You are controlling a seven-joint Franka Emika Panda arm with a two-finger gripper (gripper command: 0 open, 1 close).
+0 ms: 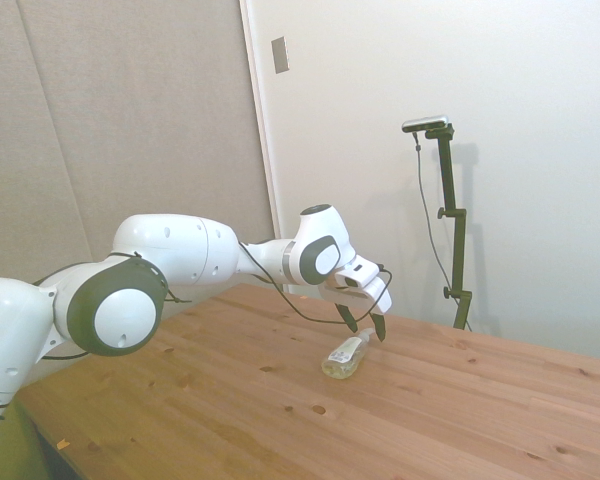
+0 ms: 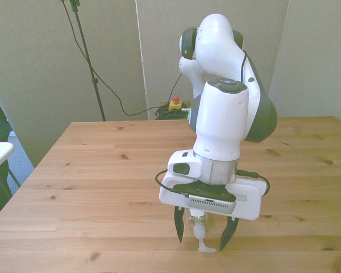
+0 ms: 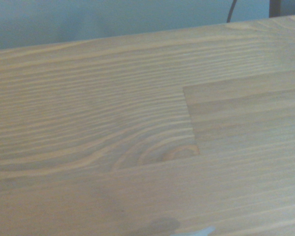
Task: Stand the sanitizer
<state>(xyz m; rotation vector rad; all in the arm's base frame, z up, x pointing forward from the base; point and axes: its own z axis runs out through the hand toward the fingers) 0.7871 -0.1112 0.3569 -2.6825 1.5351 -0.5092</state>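
- No text, brand, number or sign can be read in any view.
- The sanitizer (image 1: 348, 355) lies on the counter (image 1: 460, 420); any print on it is too small and blurred to make out.
- The arm's white casing shows no legible marking.

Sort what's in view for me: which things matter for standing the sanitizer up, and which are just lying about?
For the job:
- sanitizer, lying on its side on the table
- gripper, open, fingers either side of the pump end

Just about:
- red button on a yellow box on a raised stand behind the table
- cables beside it
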